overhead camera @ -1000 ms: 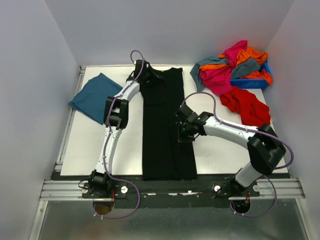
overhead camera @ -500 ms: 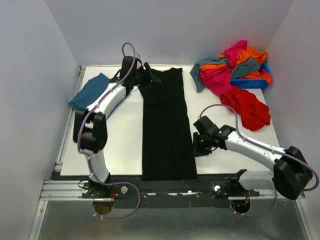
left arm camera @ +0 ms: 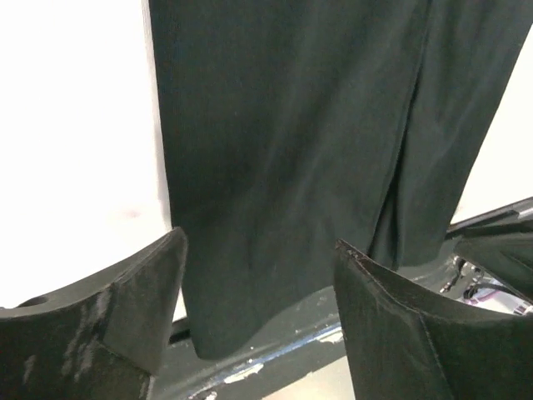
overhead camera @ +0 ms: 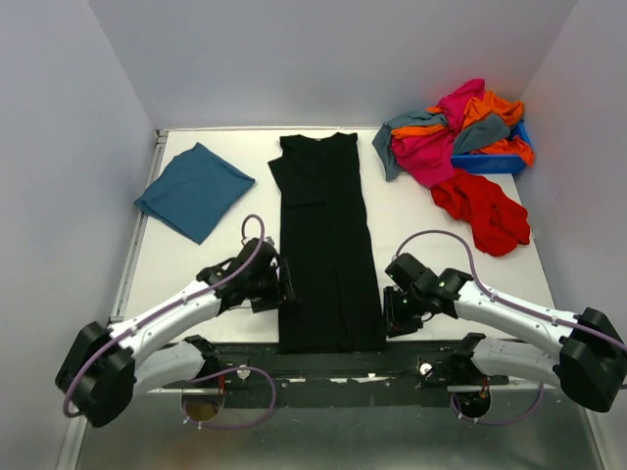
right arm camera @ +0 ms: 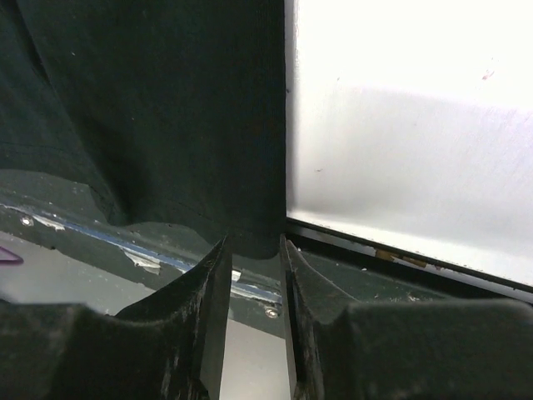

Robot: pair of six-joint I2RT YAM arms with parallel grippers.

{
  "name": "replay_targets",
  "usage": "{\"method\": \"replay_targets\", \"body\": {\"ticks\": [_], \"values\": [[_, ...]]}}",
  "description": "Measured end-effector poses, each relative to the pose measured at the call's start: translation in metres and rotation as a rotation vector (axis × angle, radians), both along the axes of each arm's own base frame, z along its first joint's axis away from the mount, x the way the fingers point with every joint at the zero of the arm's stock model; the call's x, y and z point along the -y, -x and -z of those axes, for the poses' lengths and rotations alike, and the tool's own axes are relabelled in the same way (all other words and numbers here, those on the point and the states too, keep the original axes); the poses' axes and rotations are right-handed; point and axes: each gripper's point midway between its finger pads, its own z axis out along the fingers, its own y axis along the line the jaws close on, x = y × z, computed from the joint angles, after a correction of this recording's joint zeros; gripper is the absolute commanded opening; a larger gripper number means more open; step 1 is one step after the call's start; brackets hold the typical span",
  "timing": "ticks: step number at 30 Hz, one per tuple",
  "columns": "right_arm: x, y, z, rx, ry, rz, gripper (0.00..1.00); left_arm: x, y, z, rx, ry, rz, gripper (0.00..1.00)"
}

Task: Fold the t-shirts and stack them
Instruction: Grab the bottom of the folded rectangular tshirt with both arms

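The black t-shirt [overhead camera: 323, 245] lies flat in the middle of the table, folded lengthwise into a long narrow strip, its hem over the near edge. My left gripper [overhead camera: 287, 292] is low at the strip's left edge near the hem. In the left wrist view it [left arm camera: 260, 242] is wide open over the shirt's [left arm camera: 283, 125] hem corner. My right gripper [overhead camera: 392, 321] is at the strip's right edge near the hem. In the right wrist view it [right arm camera: 254, 242] is open by a narrow gap, the shirt's [right arm camera: 158, 100] corner just ahead of the tips. A folded teal-blue t-shirt [overhead camera: 194, 189] lies back left.
A heap of magenta, orange and grey-blue t-shirts [overhead camera: 446, 137] spills over the small blue bin [overhead camera: 490, 162] at the back right. A red t-shirt [overhead camera: 482, 211] lies crumpled in front of it. A dark metal rail [overhead camera: 343, 364] runs along the table's near edge.
My left arm has swung from the shirt's collar end at the back down to its near left edge. My right gripper has moved nearer, along the right edge toward the hem.
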Motion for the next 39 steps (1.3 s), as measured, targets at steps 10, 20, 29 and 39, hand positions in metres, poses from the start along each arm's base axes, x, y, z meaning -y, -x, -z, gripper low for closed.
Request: {"method": "replay_targets", "body": {"ticks": [10, 20, 29, 39], "values": [[0.005, 0.019, 0.015, -0.074, 0.039, -0.008, 0.35, -0.007, 0.037, -0.004, -0.024, 0.029, -0.059, 0.68], [0.003, 0.021, 0.025, -0.099, 0.04, 0.005, 0.31, -0.02, 0.069, 0.015, -0.114, 0.009, -0.07, 0.58], [-0.006, 0.021, 0.029, -0.117, 0.011, -0.003, 0.01, -0.023, 0.089, 0.027, -0.186, 0.016, -0.047, 0.5], [-0.008, 0.02, 0.025, -0.105, -0.007, 0.004, 0.01, -0.018, 0.099, 0.035, -0.232, 0.063, -0.064, 0.03]]}}
